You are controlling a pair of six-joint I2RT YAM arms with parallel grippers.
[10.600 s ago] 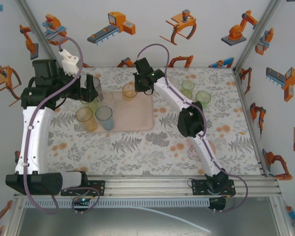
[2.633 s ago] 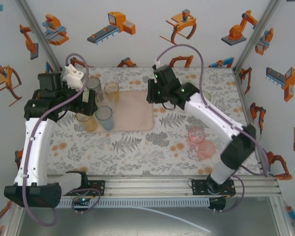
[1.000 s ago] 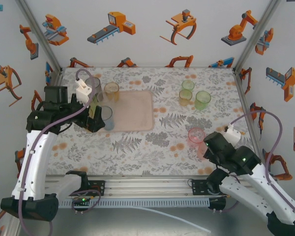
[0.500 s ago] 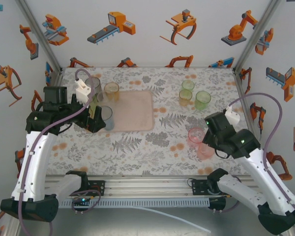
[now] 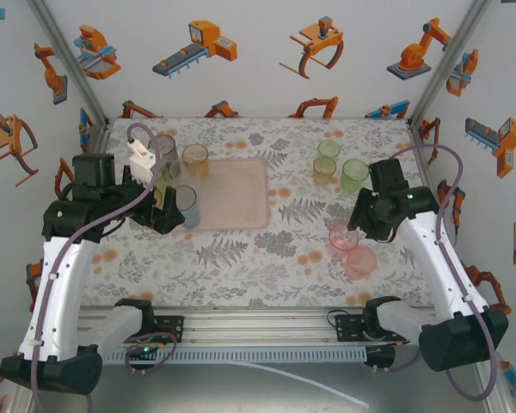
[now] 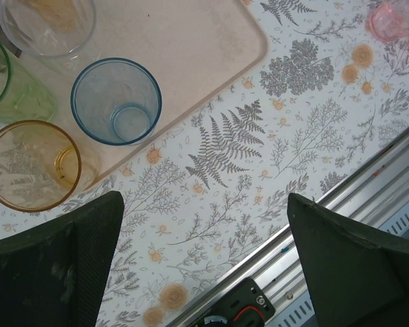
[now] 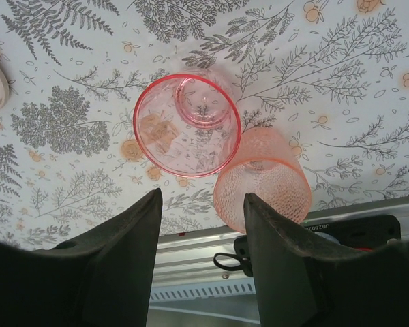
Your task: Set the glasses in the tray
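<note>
The right gripper (image 7: 201, 197) was poised, fingers apart and empty, above two touching pink glasses (image 7: 187, 126) on the table (image 5: 267, 258), while the left gripper (image 6: 204, 197) was spread wide near the tray (image 5: 241, 198). Some five glasses, a blue glass (image 6: 116, 102) among them, were gathered at the tray's left end. Five were left outside, a green glass (image 5: 355, 175) included.

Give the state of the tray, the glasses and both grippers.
tray: partly filled, right part bare.
blue glass: upright on the tray.
pink glass: upright, off the tray.
rightmost green glass: upright, off the tray.
left gripper: open, empty.
right gripper: open, empty, near the pink glass.
</note>
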